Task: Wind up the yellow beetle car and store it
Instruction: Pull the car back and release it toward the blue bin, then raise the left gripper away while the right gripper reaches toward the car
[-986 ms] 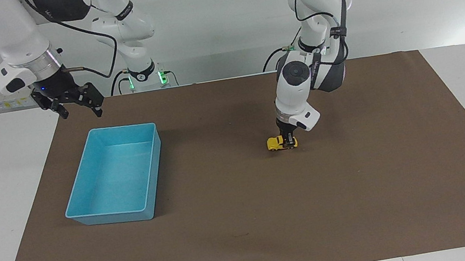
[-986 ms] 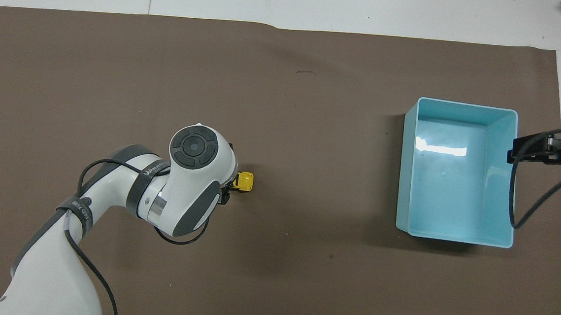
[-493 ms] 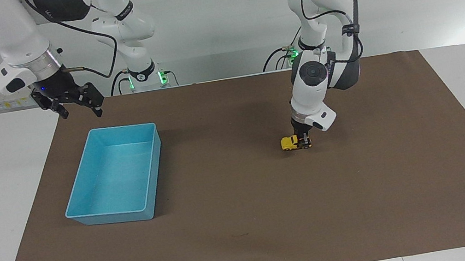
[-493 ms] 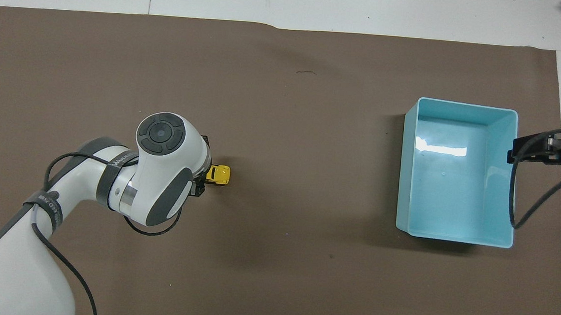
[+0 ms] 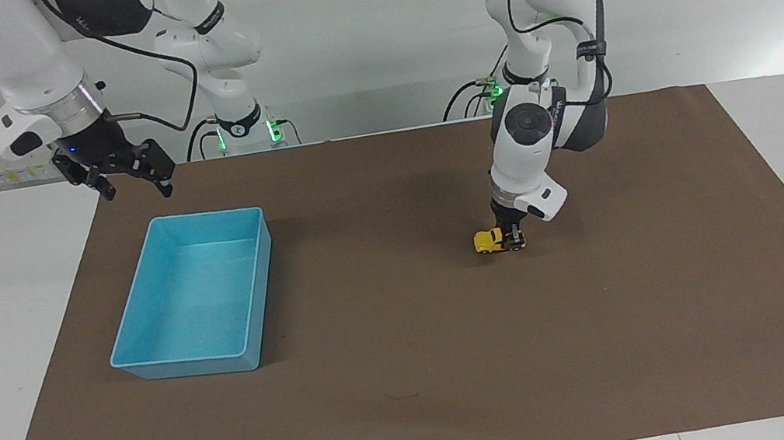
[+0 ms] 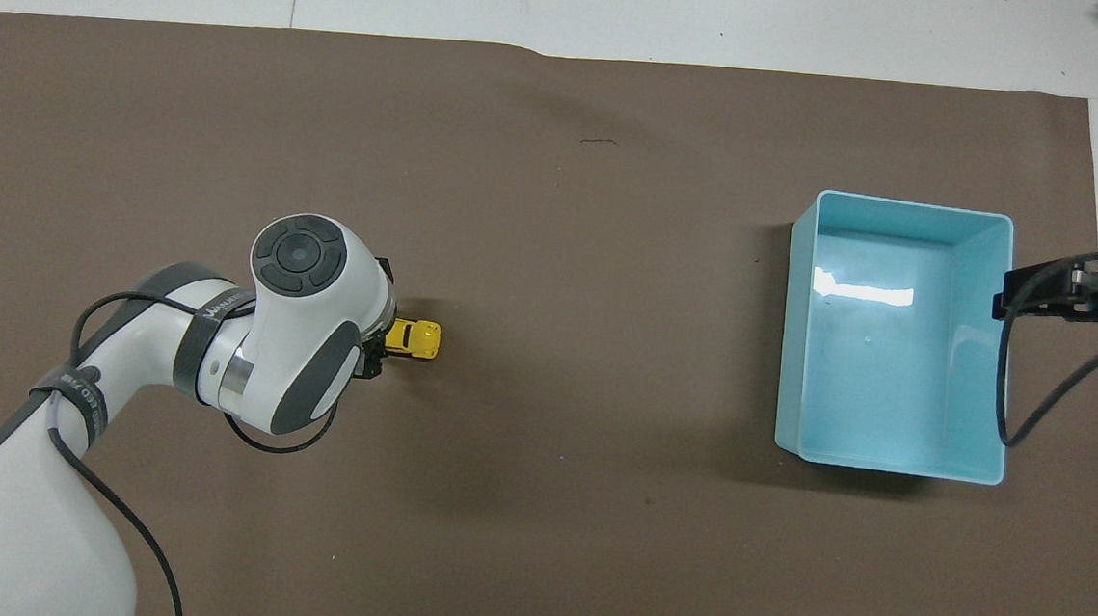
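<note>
**Wind-up stroke on the car, storing not yet begun**

The left gripper (image 5: 513,238) is down at the mat (image 5: 416,373), its fingers around the rear of the yellow beetle car (image 5: 490,241), whose nose pokes out toward the right arm's end of the table. All four wheels look to be on the mat. Whether the fingers are clamping the car or letting go cannot be told from either view. This reads as the winding step: the car gripped low and dragged along the mat to load its spring.

The next move, as I judge it, calls for a clean release, or a firm regrip and a lift toward the blue bin (image 5: 194,298), which sits well apart from this claw, near the right gripper (image 5: 132,179). That one waits in the air, fingers spread and holding nothing, just off the bin's robot-side corner.

Count: one car, one bin, one mat, two grippers.
</note>
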Robot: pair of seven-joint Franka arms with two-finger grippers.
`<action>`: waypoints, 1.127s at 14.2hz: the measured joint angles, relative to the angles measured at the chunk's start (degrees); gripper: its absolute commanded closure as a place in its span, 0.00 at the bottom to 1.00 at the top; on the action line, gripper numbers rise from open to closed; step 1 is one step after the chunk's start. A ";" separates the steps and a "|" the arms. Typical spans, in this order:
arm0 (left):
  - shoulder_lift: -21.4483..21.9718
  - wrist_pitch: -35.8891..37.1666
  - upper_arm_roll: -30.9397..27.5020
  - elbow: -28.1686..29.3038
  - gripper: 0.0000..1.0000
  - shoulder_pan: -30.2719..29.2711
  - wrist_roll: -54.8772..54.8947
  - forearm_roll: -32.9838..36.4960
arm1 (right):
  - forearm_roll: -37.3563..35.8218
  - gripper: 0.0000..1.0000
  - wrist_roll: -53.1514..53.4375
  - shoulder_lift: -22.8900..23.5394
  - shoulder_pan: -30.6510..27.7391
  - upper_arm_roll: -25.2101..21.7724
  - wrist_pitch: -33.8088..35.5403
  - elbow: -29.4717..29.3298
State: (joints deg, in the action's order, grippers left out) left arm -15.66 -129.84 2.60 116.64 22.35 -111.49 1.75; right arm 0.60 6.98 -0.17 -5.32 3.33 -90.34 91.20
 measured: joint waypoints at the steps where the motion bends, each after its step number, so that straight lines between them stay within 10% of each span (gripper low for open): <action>1: 0.00 0.22 -0.02 -0.42 0.00 -0.37 0.00 0.12 | 0.00 0.00 0.00 0.00 0.00 0.00 0.00 0.00; 16: -0.05 3.10 0.13 -10.81 0.00 -1.06 0.20 0.75 | 0.10 0.00 7.73 -0.11 2.07 0.31 -2.59 1.21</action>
State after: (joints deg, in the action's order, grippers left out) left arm -15.71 -126.74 2.73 105.84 21.29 -111.29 2.50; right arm 0.70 14.70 -0.27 -3.25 3.63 -92.93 92.42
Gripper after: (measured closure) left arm 0.000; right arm 0.000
